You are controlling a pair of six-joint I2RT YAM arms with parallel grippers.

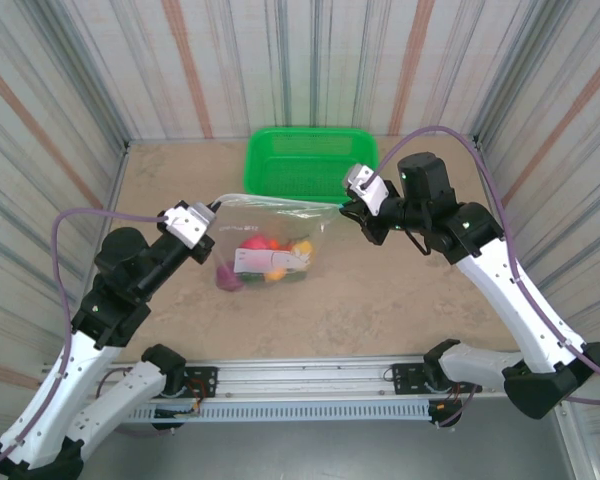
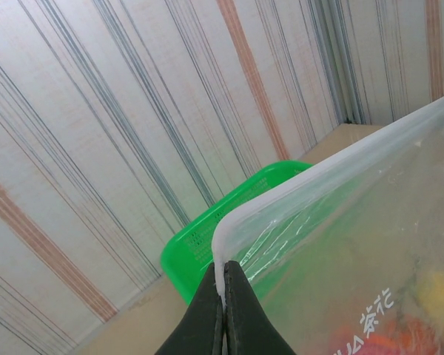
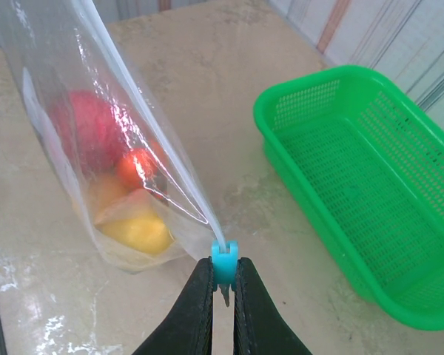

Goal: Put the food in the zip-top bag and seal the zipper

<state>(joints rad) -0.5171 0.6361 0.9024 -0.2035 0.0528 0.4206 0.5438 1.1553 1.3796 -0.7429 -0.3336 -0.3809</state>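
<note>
Stretching between grippers, zip-top bag holds food, bottom seemingly off table; loading looks done. Left gripper clenched on zipper corner, right gripper pinching blue slider. Seal probably finished, unconfirmed. Slider clear from right wrist, too small from top.
</note>
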